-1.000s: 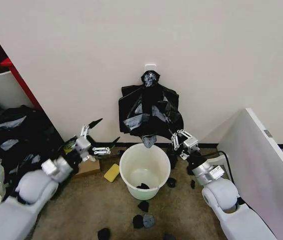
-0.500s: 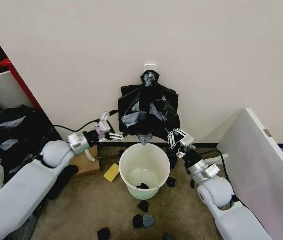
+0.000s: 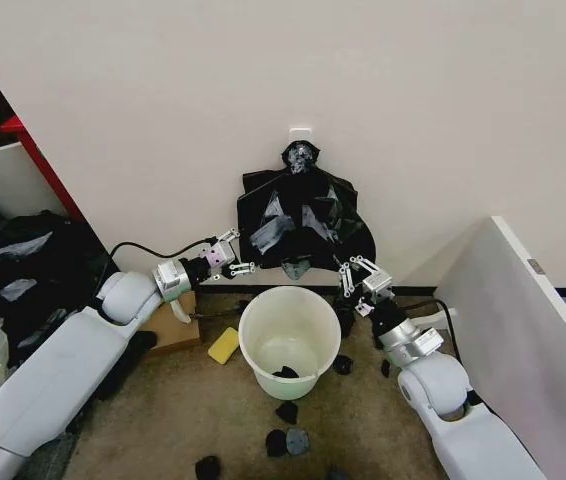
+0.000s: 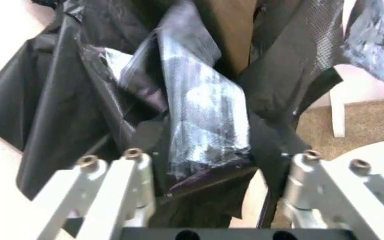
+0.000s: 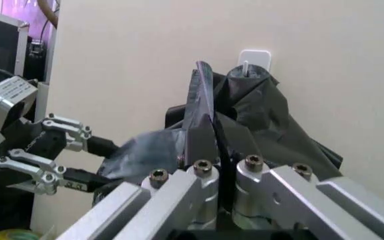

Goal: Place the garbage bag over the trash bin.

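A: Count of task items?

B: One garbage bag (image 3: pixel 303 222), black and crinkled, hung by its knotted top from one white wall hook (image 3: pixel 301 132). One trash bin (image 3: pixel 250 350), white, upright on the floor directly under the bag's lower edge, clear of it.

A: End effectors?

B: Two. Left end effector (image 3: pixel 235 256) at the bag's lower left edge, fingers partly closed, nothing pinched. Right end effector (image 3: pixel 356 273) at the bag's lower right edge, above the bin's rim on that side, fingers drawn together on a thin fold of the bag.

A: Sundries on the floor?

B: One flat yellow piece (image 3: pixel 223 345) just beside the bin. One cardboard box (image 3: pixel 175 335) under the left forearm. Small black scraps (image 3: pixel 288 411): one on the bin's bottom, at least five on the carpet in front of and around the bin. One white panel (image 3: pixel 523 300) leaning at the right.

A: Shown by the wrist views, not by the head view?

B: Left wrist: a glossy folded strip of the bag hanging in the gap between the two partly closed fingers (image 4: pixel 128 170), loose, not gripped. Right wrist: the film standing edge-on between the two closed fingers (image 5: pixel 202 172), running up toward the hook; farther off, the left end effector seen from the side, jaws apart, against the bag's far edge.

A: Shown by the head view alone?

B: Bin, floor scraps and both arms together; bag still wholly on the wall, none of it over the rim.
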